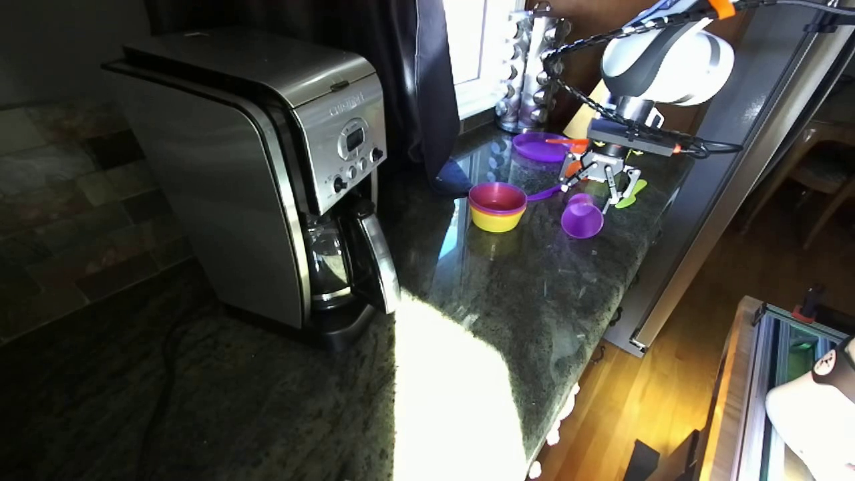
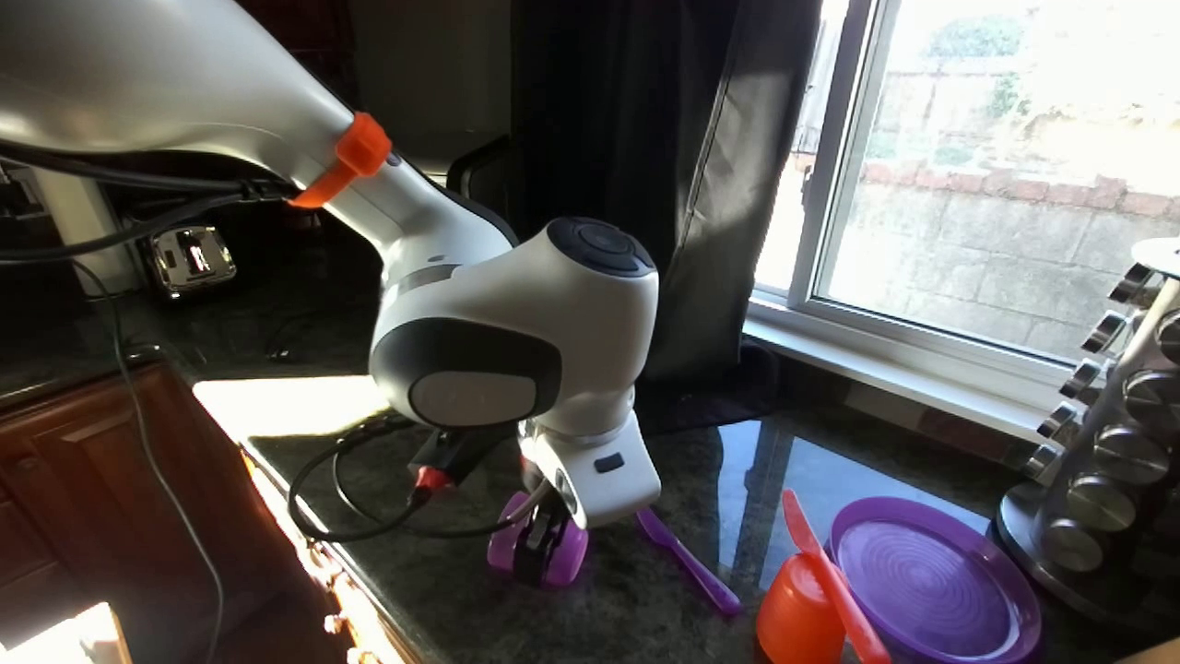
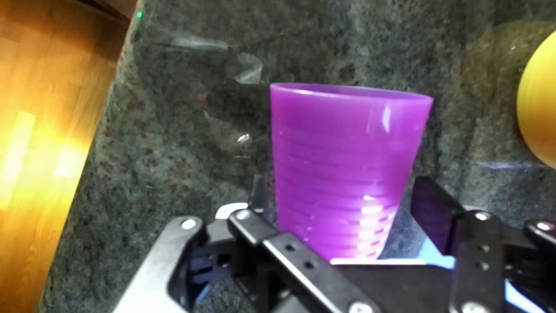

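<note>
The gripper [image 3: 343, 195] stands unclenched, its two fingers [image 3: 434, 213] astride one purple cup [image 3: 343, 156] (one orange cup [image 2: 793, 613], one purple plate [image 2: 931, 590] farther off).

A kitchen, as the coffee maker [image 1: 260, 174], dark stone counter [image 1: 267, 401], spice rack [image 2: 1120, 452] and wooden cabinets [image 2: 101, 480] show

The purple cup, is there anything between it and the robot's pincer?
Nothing visible: in the wrist view, the purple cup shows between the two sides of the open pincer; the yellow bowl is off at the right edge.
</note>
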You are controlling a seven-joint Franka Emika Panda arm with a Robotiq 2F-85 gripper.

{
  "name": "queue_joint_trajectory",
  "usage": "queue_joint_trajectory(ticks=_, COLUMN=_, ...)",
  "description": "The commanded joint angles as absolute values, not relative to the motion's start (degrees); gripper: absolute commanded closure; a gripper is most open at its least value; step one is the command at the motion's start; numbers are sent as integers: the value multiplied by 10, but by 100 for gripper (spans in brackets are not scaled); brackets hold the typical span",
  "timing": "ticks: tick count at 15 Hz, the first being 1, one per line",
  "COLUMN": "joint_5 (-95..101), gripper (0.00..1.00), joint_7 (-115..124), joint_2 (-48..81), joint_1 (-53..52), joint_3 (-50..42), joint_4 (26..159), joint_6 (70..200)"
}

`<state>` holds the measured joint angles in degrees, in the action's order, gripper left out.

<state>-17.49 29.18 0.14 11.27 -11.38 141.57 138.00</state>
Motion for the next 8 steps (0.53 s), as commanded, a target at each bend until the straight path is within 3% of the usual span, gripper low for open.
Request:
queue_joint_trajectory(ticks=1, joint_5=-187, gripper=0, joint_7=270, joint_2=2, joint_1=116, joint_3=-117, joint_4=1407, joint_6=1358)
queue_joint_trajectory(ticks=8, joint_5=-175, gripper=0, joint_7=235, joint_2=38, joint_1=119, joint_3=-120, joint_4=1379, joint_6=1380)
